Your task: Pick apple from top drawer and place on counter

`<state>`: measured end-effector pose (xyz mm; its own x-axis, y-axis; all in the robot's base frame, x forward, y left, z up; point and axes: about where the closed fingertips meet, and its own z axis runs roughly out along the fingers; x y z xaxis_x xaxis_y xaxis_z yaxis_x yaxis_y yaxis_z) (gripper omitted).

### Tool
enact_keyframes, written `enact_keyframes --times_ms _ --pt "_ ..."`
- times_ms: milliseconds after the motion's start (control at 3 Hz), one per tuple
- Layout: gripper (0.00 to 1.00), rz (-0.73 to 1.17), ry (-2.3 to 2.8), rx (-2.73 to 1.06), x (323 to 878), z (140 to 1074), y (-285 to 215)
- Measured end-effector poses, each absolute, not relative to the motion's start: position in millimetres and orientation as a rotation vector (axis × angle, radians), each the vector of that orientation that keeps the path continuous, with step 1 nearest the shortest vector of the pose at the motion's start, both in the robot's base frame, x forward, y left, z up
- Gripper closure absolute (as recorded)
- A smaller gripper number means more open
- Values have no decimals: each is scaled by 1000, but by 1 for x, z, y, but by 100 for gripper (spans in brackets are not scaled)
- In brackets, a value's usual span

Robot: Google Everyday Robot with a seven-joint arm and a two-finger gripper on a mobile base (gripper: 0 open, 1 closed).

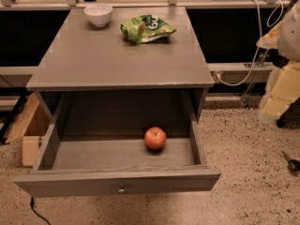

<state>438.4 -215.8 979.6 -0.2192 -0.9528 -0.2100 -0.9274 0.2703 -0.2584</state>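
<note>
While the top drawer [70,184] stands pulled out: cardboard box [29,125] left, white bowl [98,14] and green snack bag [146,28] far on counter [117,60], apple [155,138] in drawer right of centre. Speckled floor [248,172]. Blurred arm [283,78] at right edge; gripper in frame, open.

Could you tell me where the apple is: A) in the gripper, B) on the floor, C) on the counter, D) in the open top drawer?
D: the apple rests inside the open top drawer, apart from the gripper at the view's right edge.
</note>
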Motion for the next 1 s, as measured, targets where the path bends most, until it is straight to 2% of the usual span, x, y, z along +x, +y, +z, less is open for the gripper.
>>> enact_keyframes --times_ms 333,667,1000 --pt "0 -109 2221 -1712 439 980 -215" --pt "0 0 2216 -1668 445 961 -198" --pt "0 295 2204 -1513 462 906 -151"
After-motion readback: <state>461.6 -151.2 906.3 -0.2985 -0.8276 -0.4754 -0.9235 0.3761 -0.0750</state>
